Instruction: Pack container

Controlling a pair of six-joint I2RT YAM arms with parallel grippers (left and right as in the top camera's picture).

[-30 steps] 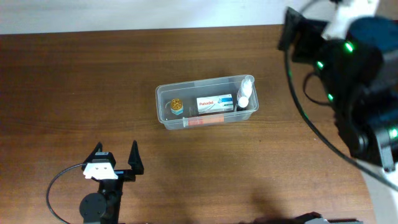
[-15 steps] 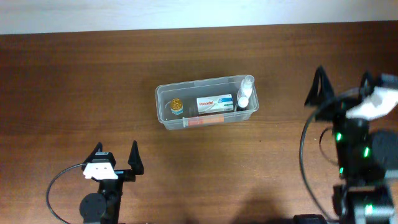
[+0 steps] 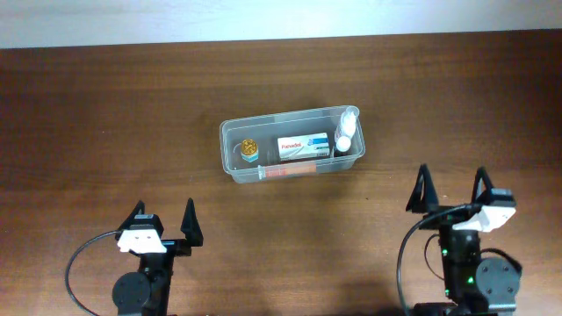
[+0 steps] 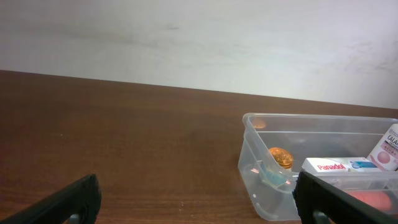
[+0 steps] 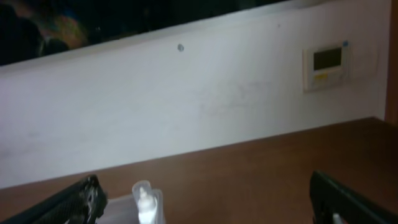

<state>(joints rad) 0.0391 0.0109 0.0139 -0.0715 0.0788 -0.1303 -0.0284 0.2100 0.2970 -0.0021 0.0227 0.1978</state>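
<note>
The container (image 3: 227,133), a clear plastic tub, stands at the middle of the brown table. Inside it lie a gold-capped little jar (image 3: 249,150), a white Panadol box (image 3: 303,146), a white bottle (image 3: 345,132) at the right end and a pink item (image 3: 285,171) along the front wall. My left gripper (image 3: 163,211) rests open and empty at the near left, well short of the tub. My right gripper (image 3: 451,177) is open and empty at the near right. The left wrist view has the container (image 4: 256,163) ahead to the right, mostly beyond the right finger. The right wrist view catches the bottle (image 5: 144,200).
A white wall runs behind the table's far edge (image 3: 281,40). A small wall panel (image 5: 328,65) shows in the right wrist view. Black cables loop beside each arm's base (image 3: 83,263).
The right arm has swung down from the upper right, close to the camera, and is still moving above the near right of the table. The left arm and the container have not moved.
</note>
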